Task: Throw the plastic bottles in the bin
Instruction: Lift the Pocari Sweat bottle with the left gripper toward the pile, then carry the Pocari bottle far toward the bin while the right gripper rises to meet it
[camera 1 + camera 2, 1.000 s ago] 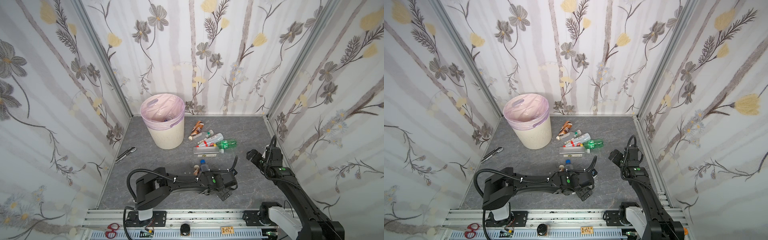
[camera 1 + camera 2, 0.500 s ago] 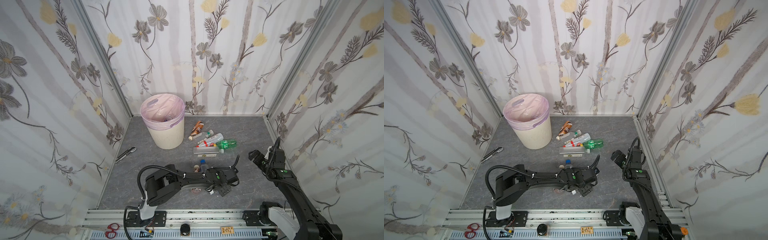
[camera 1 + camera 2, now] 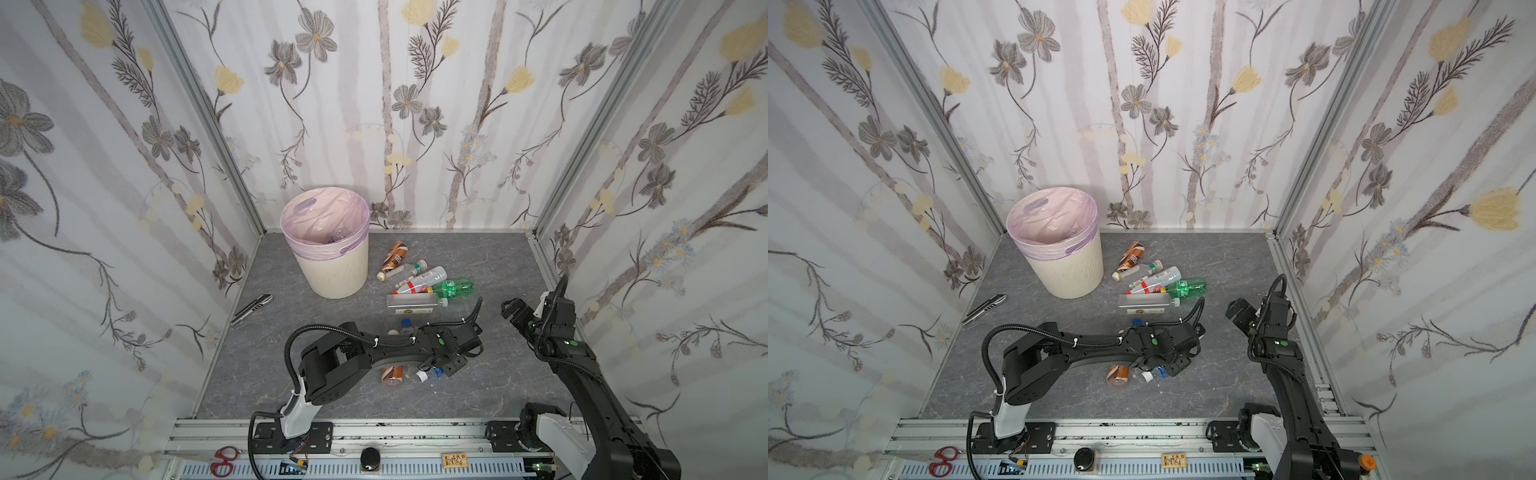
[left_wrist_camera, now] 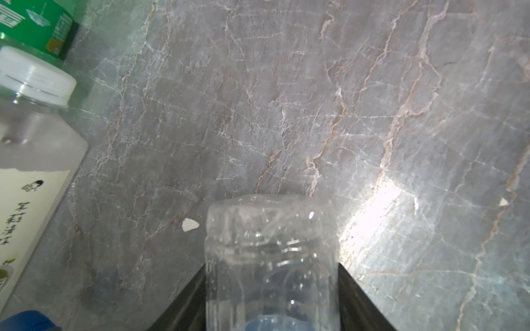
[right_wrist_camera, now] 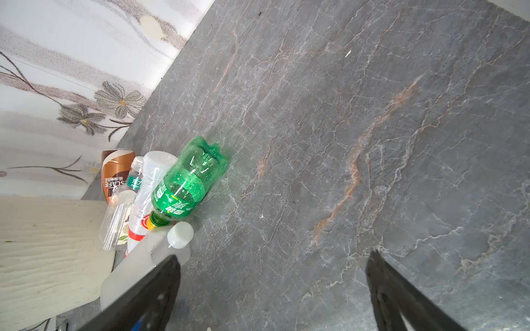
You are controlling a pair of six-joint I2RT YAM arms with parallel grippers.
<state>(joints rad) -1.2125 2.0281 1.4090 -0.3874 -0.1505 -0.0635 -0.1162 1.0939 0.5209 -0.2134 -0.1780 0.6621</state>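
Clear bottle (image 4: 269, 243) sits pinched in your left gripper (image 4: 272, 275); your right gripper (image 5: 272, 255) gapes wide, holding nothing.

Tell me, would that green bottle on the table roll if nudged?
Likely: the green bottle is round and lies on its side, though neighbouring bottles may block one way. It looks empty, so probably light and easily dented.

Bottles (image 3: 422, 277) lie clustered just right of the bin (image 3: 332, 276), further bottles (image 3: 392, 374) nearer the front beneath the left arm (image 3: 386, 353).
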